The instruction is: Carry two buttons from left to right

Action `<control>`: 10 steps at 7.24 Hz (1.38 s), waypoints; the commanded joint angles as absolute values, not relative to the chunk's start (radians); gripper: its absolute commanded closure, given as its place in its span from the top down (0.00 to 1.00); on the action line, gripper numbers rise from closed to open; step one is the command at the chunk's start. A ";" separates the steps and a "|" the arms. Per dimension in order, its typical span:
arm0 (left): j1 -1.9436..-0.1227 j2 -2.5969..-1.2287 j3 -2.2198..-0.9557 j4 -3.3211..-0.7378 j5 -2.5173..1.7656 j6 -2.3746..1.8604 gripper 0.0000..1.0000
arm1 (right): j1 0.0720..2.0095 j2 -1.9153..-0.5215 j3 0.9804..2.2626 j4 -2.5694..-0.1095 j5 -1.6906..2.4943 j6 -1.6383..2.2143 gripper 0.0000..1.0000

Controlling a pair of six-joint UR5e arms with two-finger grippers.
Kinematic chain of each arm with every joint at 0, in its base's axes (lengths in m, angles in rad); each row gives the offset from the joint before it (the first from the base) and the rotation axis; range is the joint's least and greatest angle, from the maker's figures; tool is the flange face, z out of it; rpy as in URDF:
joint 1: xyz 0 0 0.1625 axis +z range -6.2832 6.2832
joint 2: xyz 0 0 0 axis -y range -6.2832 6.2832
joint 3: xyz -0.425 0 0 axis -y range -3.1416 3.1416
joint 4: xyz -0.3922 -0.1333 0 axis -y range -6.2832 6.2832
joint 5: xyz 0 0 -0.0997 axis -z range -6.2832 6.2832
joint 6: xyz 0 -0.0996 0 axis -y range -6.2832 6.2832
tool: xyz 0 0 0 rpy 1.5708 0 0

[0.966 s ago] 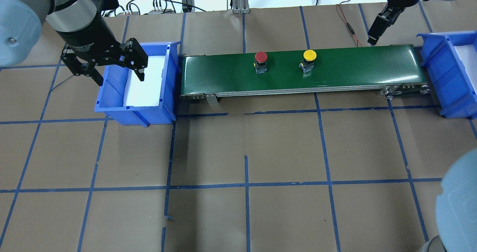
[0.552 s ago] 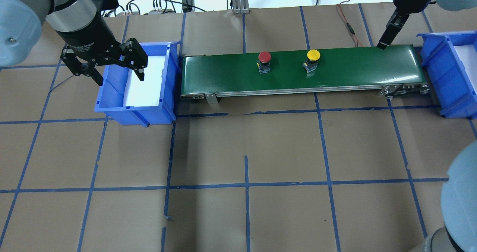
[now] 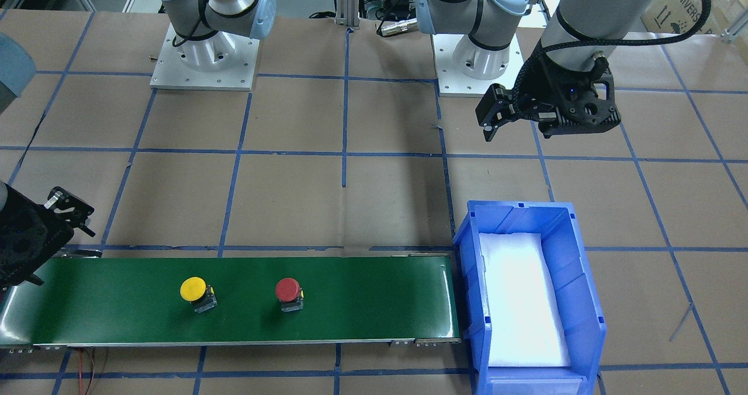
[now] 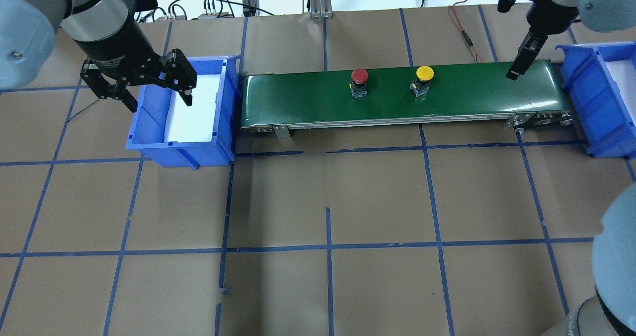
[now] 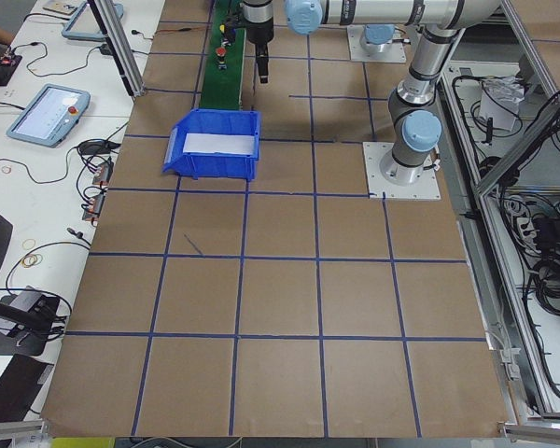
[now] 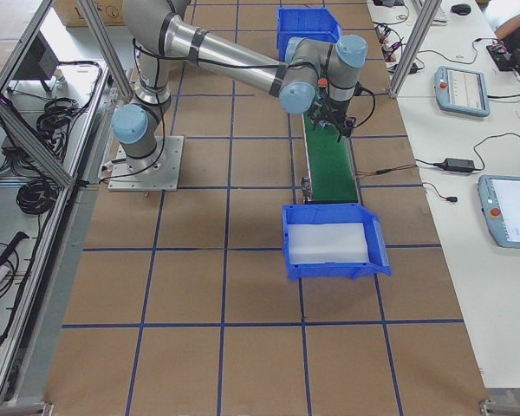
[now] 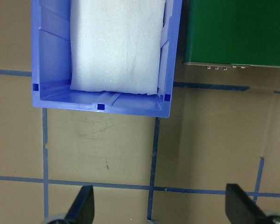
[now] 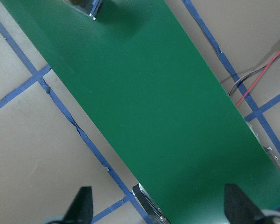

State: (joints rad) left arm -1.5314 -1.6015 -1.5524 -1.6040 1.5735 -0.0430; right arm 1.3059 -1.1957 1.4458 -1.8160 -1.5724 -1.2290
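Observation:
Two buttons stand upright on the green conveyor belt (image 4: 472,92), apart from each other. The red button (image 4: 358,76) (image 3: 288,291) is near the belt's middle, and the yellow button (image 4: 424,74) (image 3: 193,290) is farther toward the robot's right. My left gripper (image 4: 159,96) (image 7: 158,210) hangs open and empty over the near end of the left blue bin (image 4: 226,102). My right gripper (image 4: 516,70) (image 8: 158,210) hovers open and empty above the belt's right end, well to the right of the yellow button. A corner of a button's body (image 8: 84,5) shows at the right wrist view's top edge.
A second blue bin (image 4: 581,90) with a white liner stands just past the belt's right end. The left bin holds only white foam (image 7: 116,44). Red and black wires (image 4: 464,35) lie behind the belt. Brown paper with blue tape lines covers the table.
Both buttons have travelled to the right along the belt. My right gripper has swung right and come down over the belt's right end. The left arm has not moved.

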 commanded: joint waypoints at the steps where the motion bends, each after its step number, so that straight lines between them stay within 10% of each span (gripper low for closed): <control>1: -1.531 -1.601 -1.552 -1.598 1.575 -0.043 1.00 | 1.305 -1.177 1.451 -1.835 -1.571 -1.262 1.00; 10: -1.529 -1.601 -1.552 -1.598 1.575 -0.043 1.00 | 1.298 -1.137 1.451 -1.921 -1.606 -1.601 1.00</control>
